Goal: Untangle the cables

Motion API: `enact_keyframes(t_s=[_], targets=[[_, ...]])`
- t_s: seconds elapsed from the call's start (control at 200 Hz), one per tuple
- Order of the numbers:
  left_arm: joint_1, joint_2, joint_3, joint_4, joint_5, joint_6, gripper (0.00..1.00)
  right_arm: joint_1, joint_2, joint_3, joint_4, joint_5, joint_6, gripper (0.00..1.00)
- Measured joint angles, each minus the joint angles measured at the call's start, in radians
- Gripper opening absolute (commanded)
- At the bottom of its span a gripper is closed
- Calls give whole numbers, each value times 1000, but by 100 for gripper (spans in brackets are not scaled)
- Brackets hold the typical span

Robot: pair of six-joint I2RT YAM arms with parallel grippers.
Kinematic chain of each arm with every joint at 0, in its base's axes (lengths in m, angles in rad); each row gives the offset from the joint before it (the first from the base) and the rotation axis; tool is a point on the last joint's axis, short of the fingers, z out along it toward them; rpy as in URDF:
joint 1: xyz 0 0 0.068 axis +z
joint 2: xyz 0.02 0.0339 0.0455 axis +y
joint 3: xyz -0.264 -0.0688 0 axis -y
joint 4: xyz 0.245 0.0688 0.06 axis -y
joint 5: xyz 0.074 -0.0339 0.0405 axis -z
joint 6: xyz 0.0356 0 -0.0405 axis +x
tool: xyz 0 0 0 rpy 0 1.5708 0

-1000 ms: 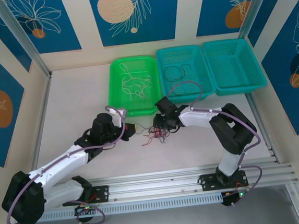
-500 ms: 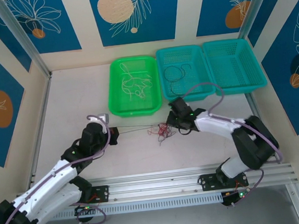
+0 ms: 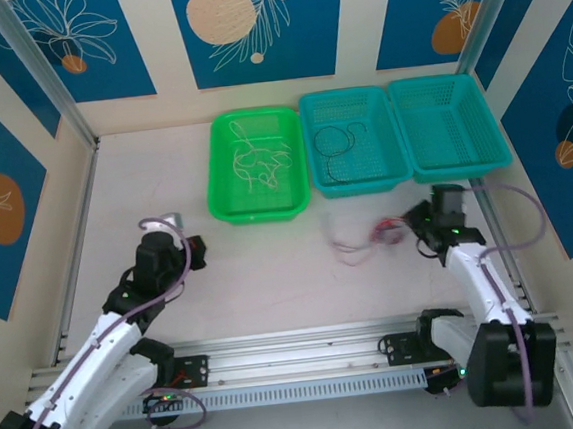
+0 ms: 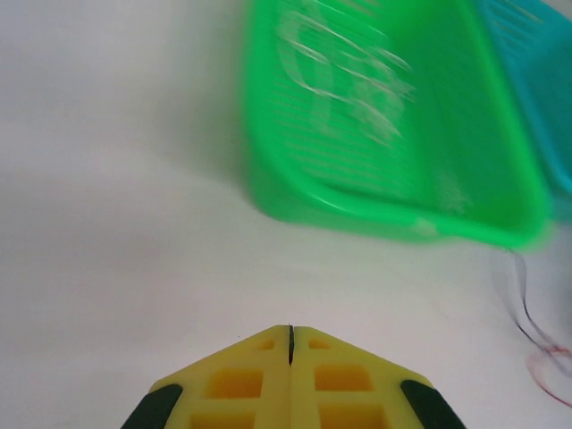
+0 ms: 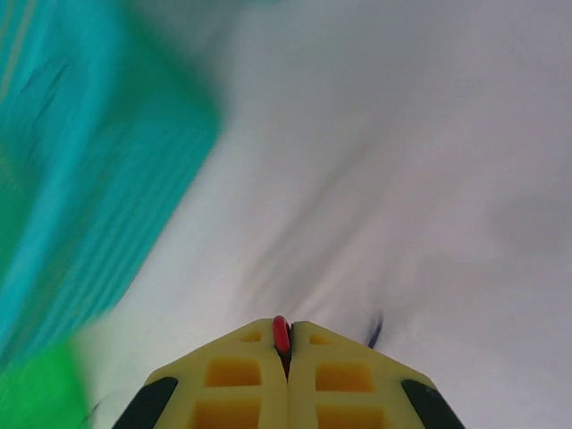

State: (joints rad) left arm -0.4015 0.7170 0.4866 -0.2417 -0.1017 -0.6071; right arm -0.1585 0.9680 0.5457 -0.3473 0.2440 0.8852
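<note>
Top external: red cables [image 3: 387,232] bunched on desk [image 3: 273,291], 3 o'clock
Right jaws: clamped shut on red strand [image 5: 281,334], likely to tug knot loose
Left jaws: closed, empty-looking, 9 o'clock

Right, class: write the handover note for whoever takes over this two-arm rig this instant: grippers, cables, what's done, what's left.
Left gripper: shut, nothing visibly pinched, facing the green plastic basket.
Right gripper: shut on a thin red wire.
Cables: thin white wires lie in the green basket; a thin black wire in the middle teal mesh basket; the red tangle, blurred, beside the right gripper.
Done: some white and black wires sorted.
Left: pull the red tangle apart.
</note>
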Motion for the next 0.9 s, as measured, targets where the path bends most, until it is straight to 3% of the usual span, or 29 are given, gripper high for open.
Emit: enact_keyframes(t_s=[0.12, 0.245, 0.355, 0.46, 0.615, 0.9], targets=[[26, 12, -3, 2, 2, 7, 0, -63, -45, -19, -48, 25, -35, 0], [26, 83, -47, 176, 169, 11, 0, 2, -10, -23, -27, -55, -79, 0], [-3, 185, -74, 352, 342, 8, 23, 132, 58, -23, -14, -133, -114, 0], [-111, 253, -54, 437, 450, 65, 36, 235, 71, -19, -9, -216, -178, 0], [-265, 362, 57, 447, 517, 154, 45, 312, 69, 44, 2, -312, -270, 0], [-323, 678, 174, 493, 614, 190, 66, 408, 69, 128, 53, -459, -368, 0]])
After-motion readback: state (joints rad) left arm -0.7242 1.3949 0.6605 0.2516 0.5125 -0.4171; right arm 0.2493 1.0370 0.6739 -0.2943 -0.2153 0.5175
